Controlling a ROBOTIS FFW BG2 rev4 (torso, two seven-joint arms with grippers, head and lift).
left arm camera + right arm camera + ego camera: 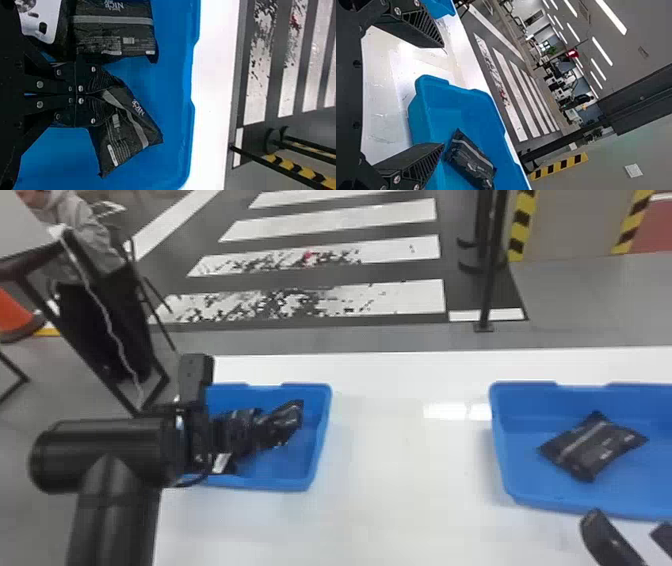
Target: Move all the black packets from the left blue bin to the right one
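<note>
Over the left blue bin (pixel 300 482) is my left gripper (pixel 220 435), its fingertips to the right of the wrist. In the left wrist view my left gripper (pixel 99 95) is shut on a corner of a black packet (pixel 130 130), which is creased at the pinch. Beside it in that bin lies another black packet (pixel 115 29). One black packet (pixel 592 447) rests in the right blue bin (pixel 520 490). My right gripper (pixel 627 535) is moving slowly in front of the right bin; in the right wrist view the right gripper (pixel 443 95) stands open, holding nothing.
Both bins stand on a white table (pixel 400 490), with a wide stretch of tabletop between them. Past the table's far edge are a striped floor and a black post (pixel 490 265). A dark-framed stand (pixel 90 360) is at the far left.
</note>
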